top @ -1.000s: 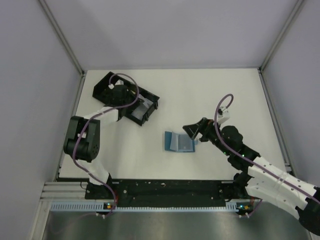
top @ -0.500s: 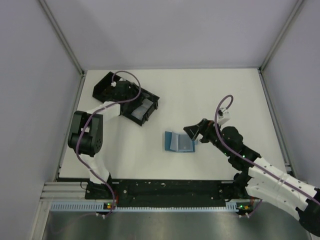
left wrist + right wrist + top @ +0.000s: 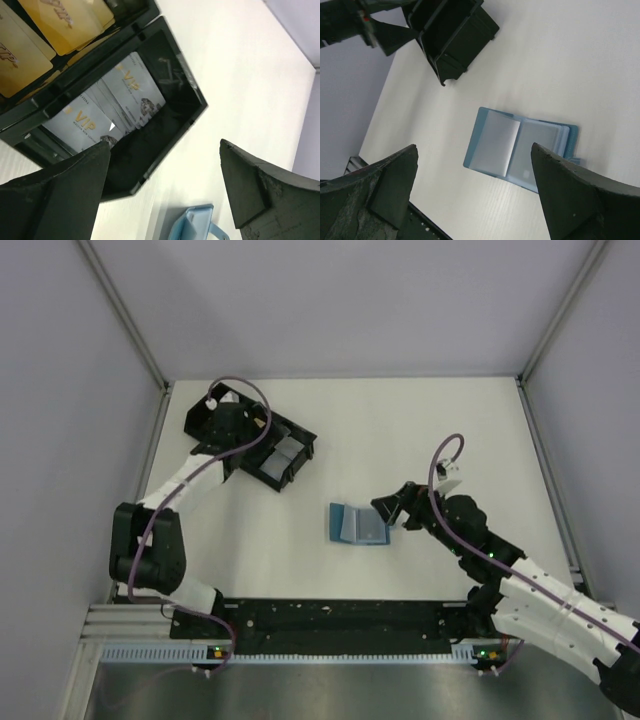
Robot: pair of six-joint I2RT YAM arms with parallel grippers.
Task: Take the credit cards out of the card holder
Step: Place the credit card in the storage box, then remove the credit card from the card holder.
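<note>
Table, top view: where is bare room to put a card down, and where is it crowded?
Bare table lies beyond the card holder, between the black card tray and the right wall, and nearer, left of the card holder. Crowded: the far left corner with the tray, and the right claw beside the holder.

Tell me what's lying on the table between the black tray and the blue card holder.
Nothing: only bare white tabletop separates the black tray from the open card holder, as the top view shows.

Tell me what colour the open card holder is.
The card holder is blue, paler inside; clearest in the right wrist view.
</note>
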